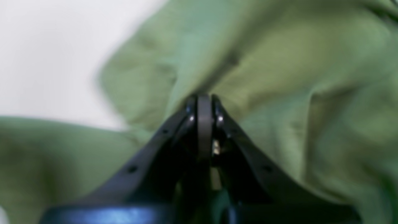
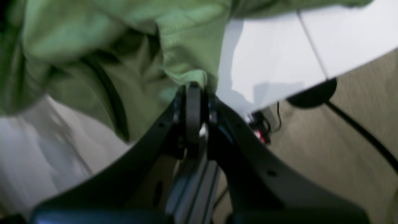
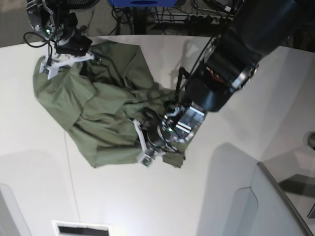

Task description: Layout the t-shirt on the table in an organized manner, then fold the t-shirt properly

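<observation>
The olive-green t-shirt (image 3: 98,113) lies crumpled on the white table (image 3: 206,206), bunched from the far left toward the middle. My left gripper (image 3: 142,142) is at the shirt's near right edge, shut on a fold of cloth. In the left wrist view its black fingertips (image 1: 204,99) meet, with the t-shirt (image 1: 279,77) all around and the table (image 1: 46,56) behind. My right gripper (image 3: 51,66) is at the shirt's far left corner. In the right wrist view the right gripper (image 2: 194,88) pinches a hem of the t-shirt (image 2: 186,46) lifted above the table (image 2: 273,56).
A grey angled panel (image 3: 275,196) rises at the near right. A dark slot (image 3: 78,230) sits at the front edge. A thin seam (image 3: 69,167) crosses the tabletop. Cables and equipment (image 3: 162,10) crowd behind the table. Beyond the table edge lie floor and a black cable (image 2: 357,127).
</observation>
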